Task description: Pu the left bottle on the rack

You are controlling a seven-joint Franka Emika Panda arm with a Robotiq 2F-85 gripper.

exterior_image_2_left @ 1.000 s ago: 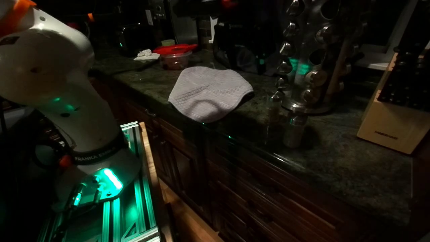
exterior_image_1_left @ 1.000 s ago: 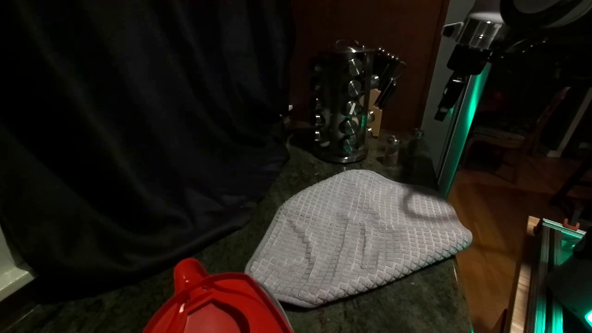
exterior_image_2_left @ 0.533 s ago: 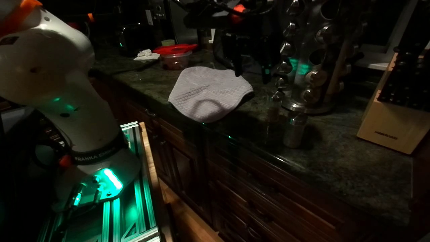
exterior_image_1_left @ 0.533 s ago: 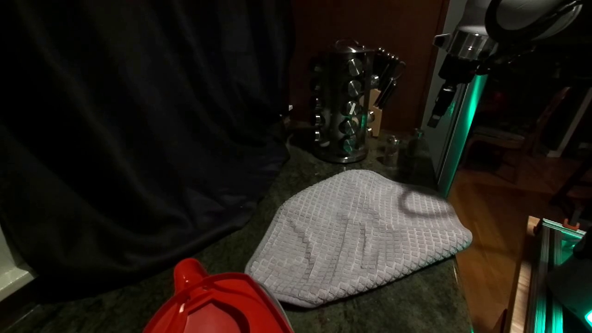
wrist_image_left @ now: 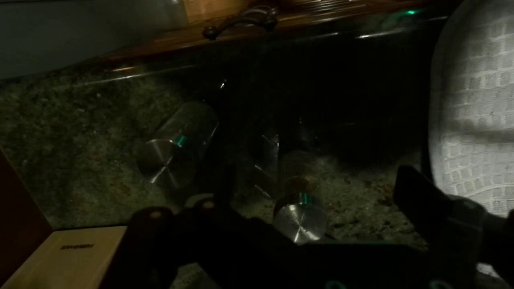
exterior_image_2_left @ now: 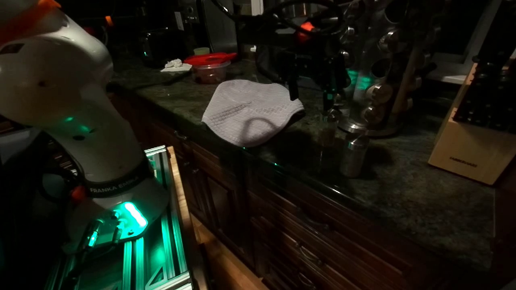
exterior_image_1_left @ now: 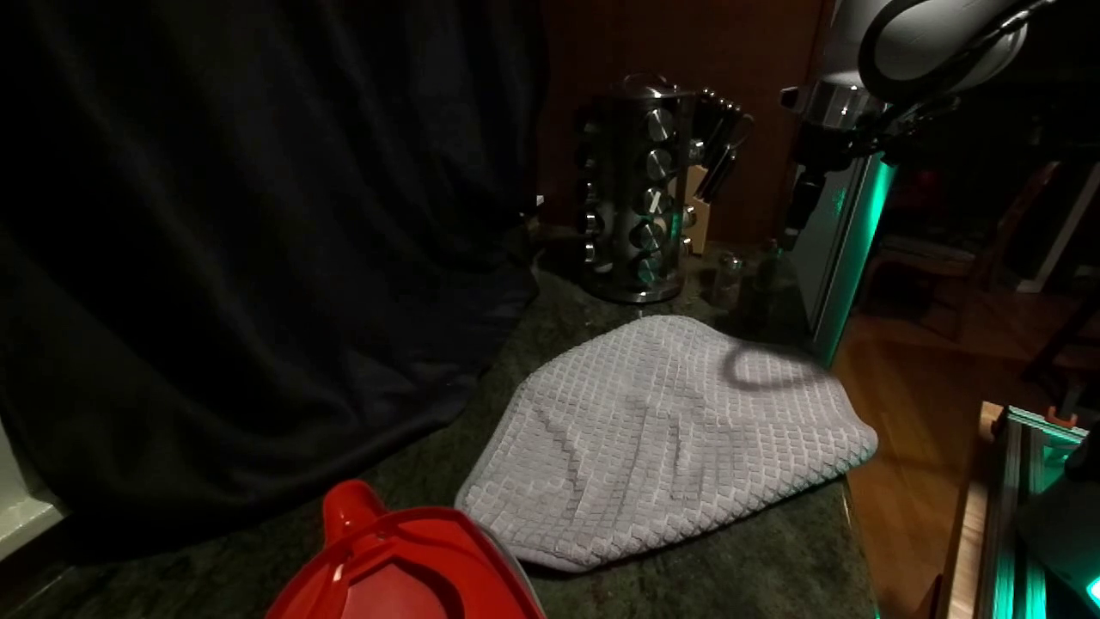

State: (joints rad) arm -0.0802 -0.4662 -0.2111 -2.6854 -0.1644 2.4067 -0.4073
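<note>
- counter (exterior_image_2_left: 427, 201), dark and mottled, spans the scene.
- towel (exterior_image_2_left: 250, 106), pale and rumpled, lies on it.
- rack (exterior_image_2_left: 360, 86) stands upright on the far side.
- gripper (exterior_image_2_left: 311, 103) hangs over the counter; we see its fingers (wrist_image_left: 419, 196) spread apart.
- right bottle stands upright on the counter near the rack, between the fingers in the wrist view.
- left bottle stands nearer the edge.

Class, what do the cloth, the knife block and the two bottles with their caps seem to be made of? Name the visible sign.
Cloth: soft-looking matt fabric; raised grid pattern and creases.
Knife block: probably smooth wood; pale tan faces, grain not discernible.
Bottles: glass or clear plastic; see-through walls leave it open.
Caps: likely brushed metal; silvery, radial glints.
</note>
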